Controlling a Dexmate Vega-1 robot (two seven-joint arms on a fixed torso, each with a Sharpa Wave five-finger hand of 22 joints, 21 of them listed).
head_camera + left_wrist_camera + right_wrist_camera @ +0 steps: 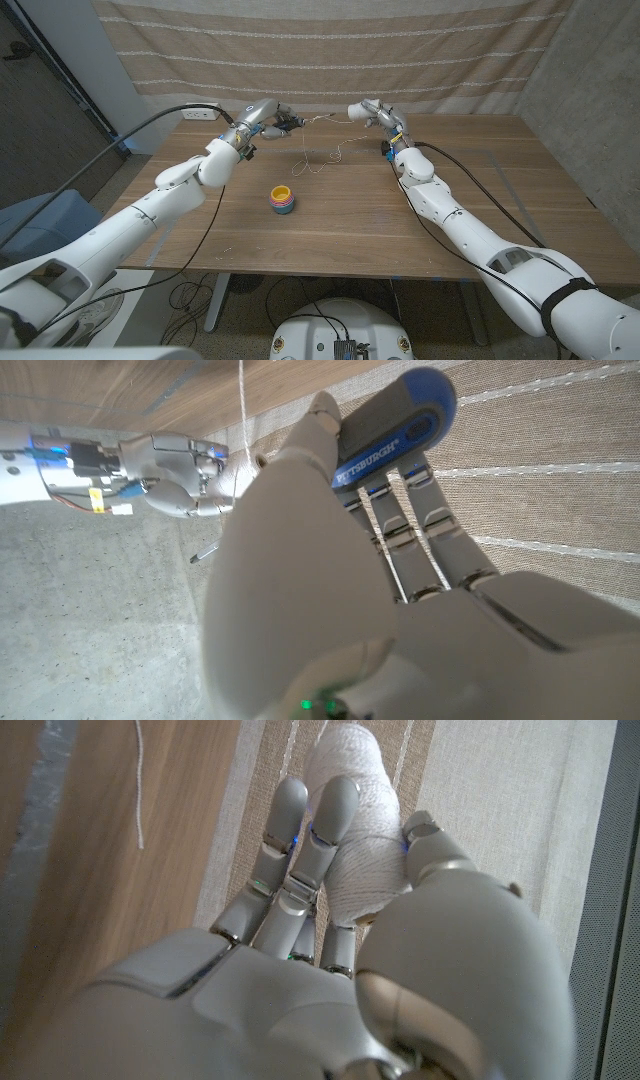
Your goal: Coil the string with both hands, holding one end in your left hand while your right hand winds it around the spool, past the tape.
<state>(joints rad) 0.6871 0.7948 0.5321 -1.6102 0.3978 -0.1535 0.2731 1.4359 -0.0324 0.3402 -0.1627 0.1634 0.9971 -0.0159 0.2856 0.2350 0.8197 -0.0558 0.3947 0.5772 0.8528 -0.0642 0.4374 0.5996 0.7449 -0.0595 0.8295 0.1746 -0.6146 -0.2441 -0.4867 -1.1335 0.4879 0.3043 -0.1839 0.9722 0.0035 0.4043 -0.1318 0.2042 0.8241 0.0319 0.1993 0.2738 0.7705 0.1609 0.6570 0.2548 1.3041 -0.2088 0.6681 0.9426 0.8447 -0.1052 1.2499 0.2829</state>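
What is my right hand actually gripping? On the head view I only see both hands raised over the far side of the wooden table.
Observer: The right wrist view shows the right hand wrapped around a white string-wound spool.
Operator: And the left?
Observer: The left hand holds a grey-and-blue handle printed PITTSBURGH.
Operator: Where does the line run there?
Observer: In the left wrist view a thin white string passes beside the handle, close to the right hand's fingers. I cannot tell whether it touches the handle.
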